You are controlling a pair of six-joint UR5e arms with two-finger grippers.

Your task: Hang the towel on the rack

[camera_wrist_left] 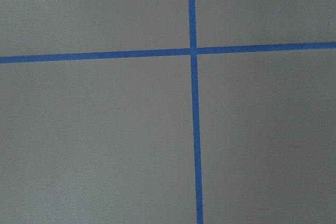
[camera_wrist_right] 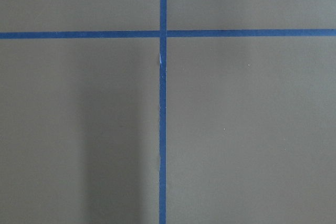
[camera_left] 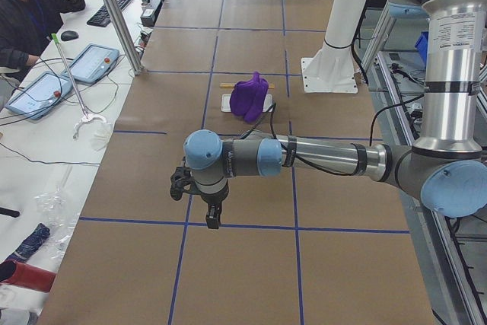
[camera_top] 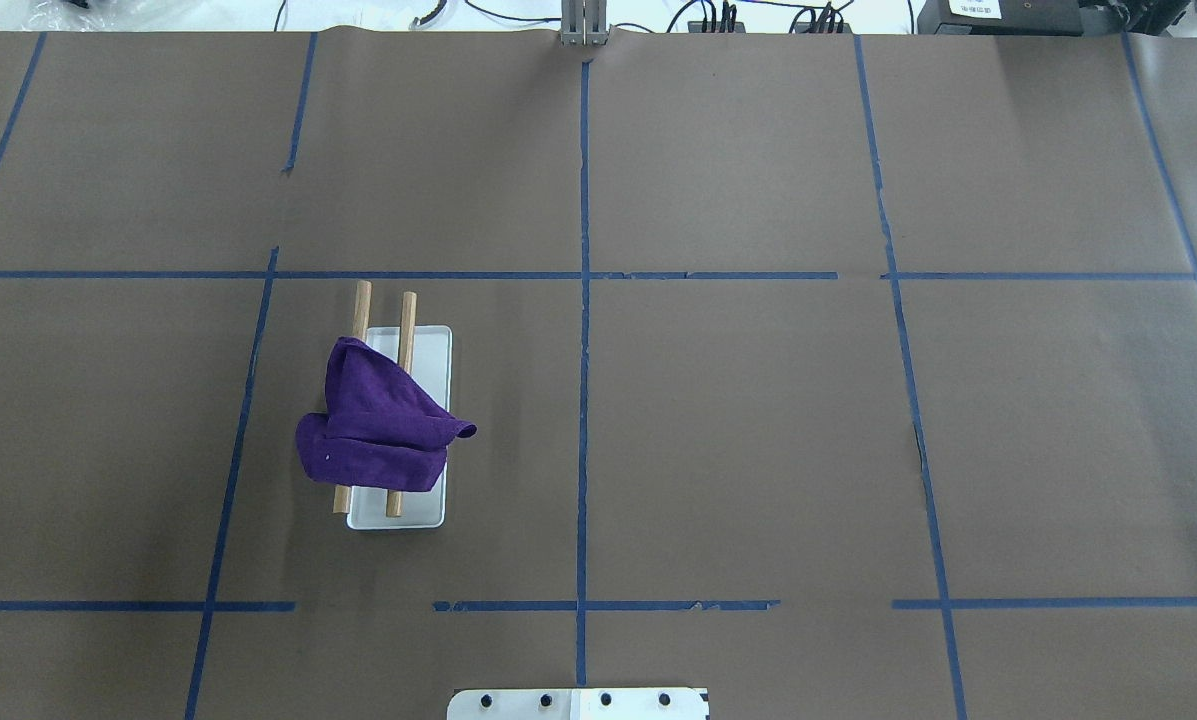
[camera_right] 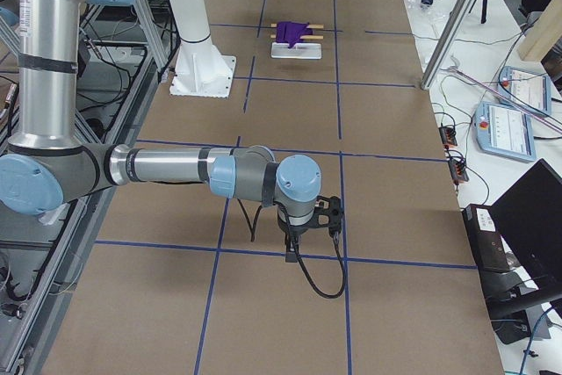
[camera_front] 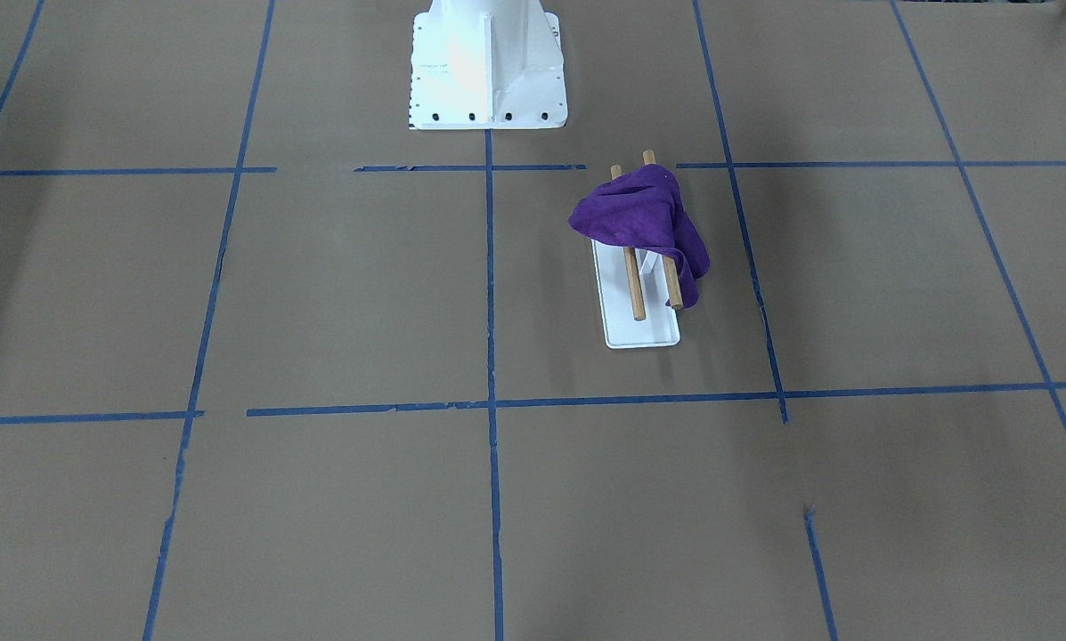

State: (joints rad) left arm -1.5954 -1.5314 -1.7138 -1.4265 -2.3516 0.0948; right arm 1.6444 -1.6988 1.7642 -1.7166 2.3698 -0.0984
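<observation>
A purple towel [camera_front: 639, 218] lies bunched over both wooden dowels [camera_front: 637, 298] of the rack, whose flat white base [camera_front: 644, 331] rests on the brown table. From overhead the towel [camera_top: 378, 420] covers the near half of the rack [camera_top: 430, 350], and part of it hangs down the outer side. My left gripper [camera_left: 213, 218] hangs over the table far from the towel [camera_left: 249, 95]. My right gripper [camera_right: 292, 256] hangs far from the rack [camera_right: 299, 52]. Both show only in the side views, so I cannot tell if they are open or shut. The wrist views show only table and tape.
The big white bolted pedestal [camera_front: 486, 71] stands at the robot's side of the table, also seen from overhead [camera_top: 578, 703]. Blue tape lines [camera_top: 583, 300] grid the brown surface. An operator [camera_left: 23, 13] sits beyond the far edge with control tablets [camera_left: 95, 62].
</observation>
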